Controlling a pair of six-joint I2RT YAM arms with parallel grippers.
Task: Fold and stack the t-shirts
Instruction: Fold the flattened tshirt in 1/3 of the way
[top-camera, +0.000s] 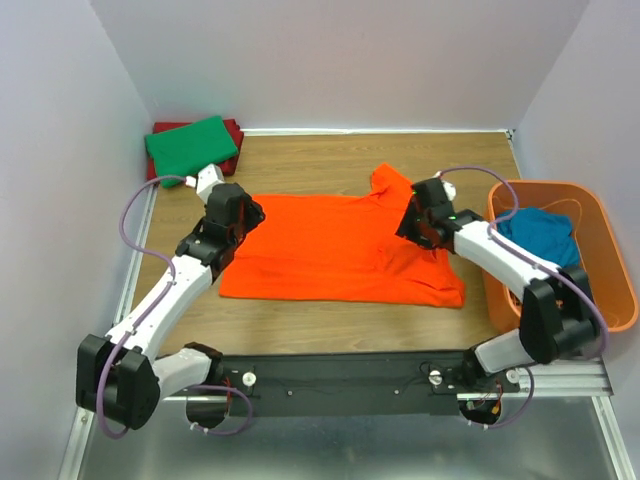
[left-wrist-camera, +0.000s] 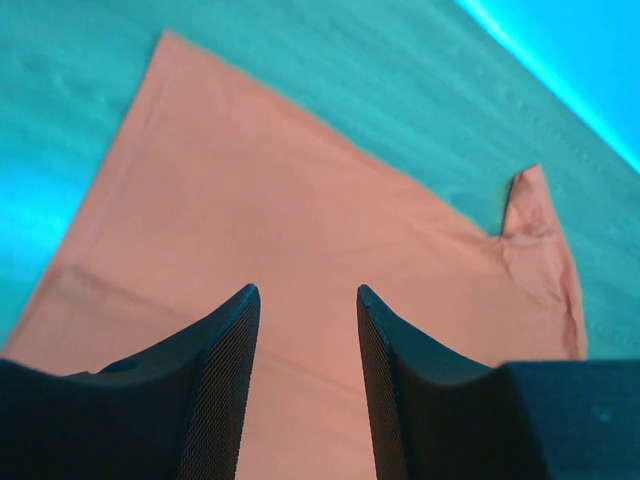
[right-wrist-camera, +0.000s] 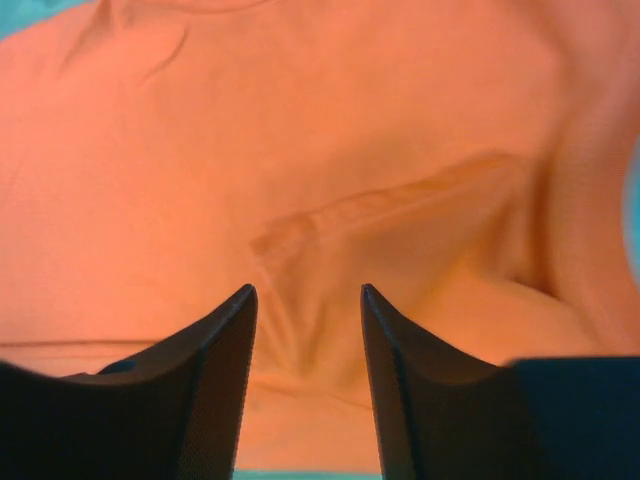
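A bright orange t-shirt lies spread flat in the middle of the table, one sleeve sticking out at the back right. My left gripper hovers over its left edge, open, with only cloth showing below the gap. Over the shirt's right part, near the sleeve, my right gripper is open too, above a creased seam. A folded green t-shirt rests on a dark red one in the back left corner. A teal blue t-shirt lies crumpled in the basket.
The rigid orange plastic basket stands at the right edge of the table, close beside the right arm. White walls close off the back and both sides. A black rail with the arm bases runs along the near edge.
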